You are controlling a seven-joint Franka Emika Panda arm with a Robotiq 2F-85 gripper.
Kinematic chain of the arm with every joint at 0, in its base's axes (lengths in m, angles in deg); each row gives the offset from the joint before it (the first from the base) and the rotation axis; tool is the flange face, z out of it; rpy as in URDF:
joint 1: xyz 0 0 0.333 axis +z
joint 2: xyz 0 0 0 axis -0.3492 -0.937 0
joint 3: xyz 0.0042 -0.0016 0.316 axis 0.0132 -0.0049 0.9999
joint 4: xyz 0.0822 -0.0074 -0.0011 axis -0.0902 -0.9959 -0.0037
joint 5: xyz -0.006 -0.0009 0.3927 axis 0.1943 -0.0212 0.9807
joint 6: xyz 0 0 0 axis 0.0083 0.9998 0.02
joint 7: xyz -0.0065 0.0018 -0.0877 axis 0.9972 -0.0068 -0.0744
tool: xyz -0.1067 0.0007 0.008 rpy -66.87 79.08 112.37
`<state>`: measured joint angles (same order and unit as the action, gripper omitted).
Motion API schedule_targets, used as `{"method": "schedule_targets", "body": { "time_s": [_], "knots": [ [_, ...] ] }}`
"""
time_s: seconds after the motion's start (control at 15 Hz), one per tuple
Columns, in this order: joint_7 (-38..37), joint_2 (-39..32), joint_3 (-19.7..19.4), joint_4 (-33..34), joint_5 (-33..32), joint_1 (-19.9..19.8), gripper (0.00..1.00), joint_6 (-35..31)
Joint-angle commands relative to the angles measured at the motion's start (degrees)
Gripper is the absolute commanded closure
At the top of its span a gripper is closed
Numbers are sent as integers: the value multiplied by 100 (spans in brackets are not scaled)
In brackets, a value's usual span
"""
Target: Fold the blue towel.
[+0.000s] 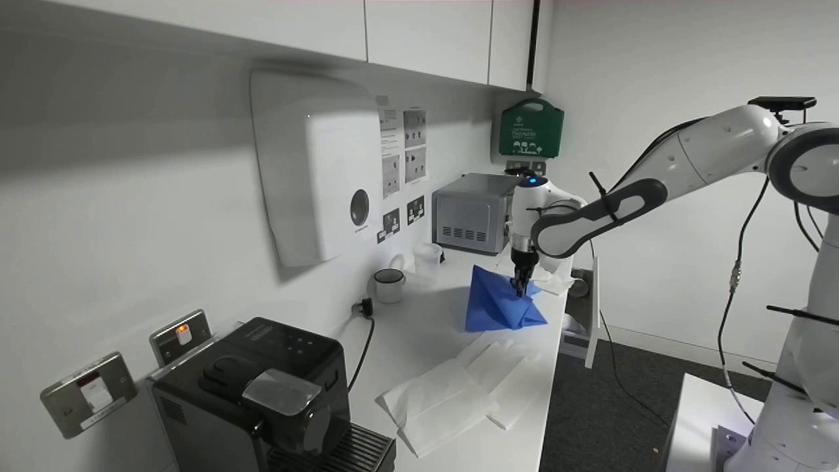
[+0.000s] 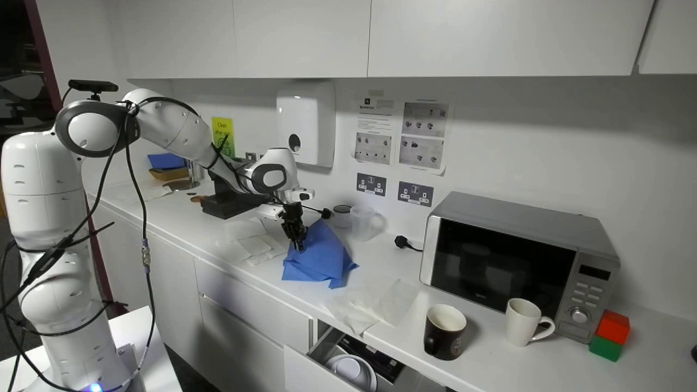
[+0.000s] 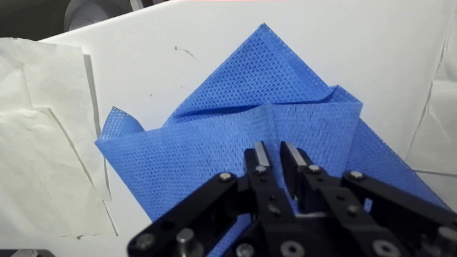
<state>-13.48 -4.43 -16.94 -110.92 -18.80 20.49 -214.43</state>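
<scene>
Blue towel (image 1: 495, 307), lying on the white counter (image 1: 413, 331), pretty creased and partly doubled over on itself. From the wrist view, can make out one layer laid across another, plus a pointy corner toward the top and a little flap poking out at the left. Gripper (image 3: 272, 146) right over it, pointing down, with fingers (image 3: 262, 155) slightly apart: just a narrow gap, blue cloth showing through. Can't tell about actual contact between tips and cloth, tbh. Arm (image 1: 708, 151) stretched out toward it in both exterior views. White paper sheets (image 1: 439, 396) on either side of the towel, close by and kinda rumpled. Over by the wall (image 2: 517, 141), a white cup (image 1: 390, 288) with a dark rim, just beside a clear jug (image 2: 362, 223). Further along, in an exterior view, a silver microwave (image 2: 501, 261), with a dark mug (image 2: 445, 333) and a white mug (image 2: 523, 322) out front, and a red block (image 2: 613, 326) stacked on a green block (image 2: 605, 347) by its corner. Also got a drawer (image 2: 305, 375) pulled open below the counter, with something round and white (image 2: 349, 370) inside. Down the opposite end, a black coffee machine (image 1: 288, 354).
</scene>
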Motion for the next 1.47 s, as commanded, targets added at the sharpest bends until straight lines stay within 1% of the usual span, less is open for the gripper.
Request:
{"method": "schedule_targets", "body": {
  "time_s": [0.0,0.2,0.27,0.4,0.6,0.67,0.73,0.87,1.4],
  "knots": [
    [209,73,-12,-30,88,-60,100,-110],
    [136,106,-26,-33,-54,-53,100,-29],
    [4,119,-46,-20,-263,-36,100,52],
    [-243,189,-93,-16,-888,1,100,308],
    [-736,333,-133,-26,-2103,36,100,923],
    [-846,375,-116,-19,-2418,37,100,1160],
    [-907,418,-87,-9,-2567,24,100,1327],
    [-997,471,-47,40,-2611,2,100,1516],
    [-1370,792,12,254,-2484,-20,100,1833]
  ]
}}
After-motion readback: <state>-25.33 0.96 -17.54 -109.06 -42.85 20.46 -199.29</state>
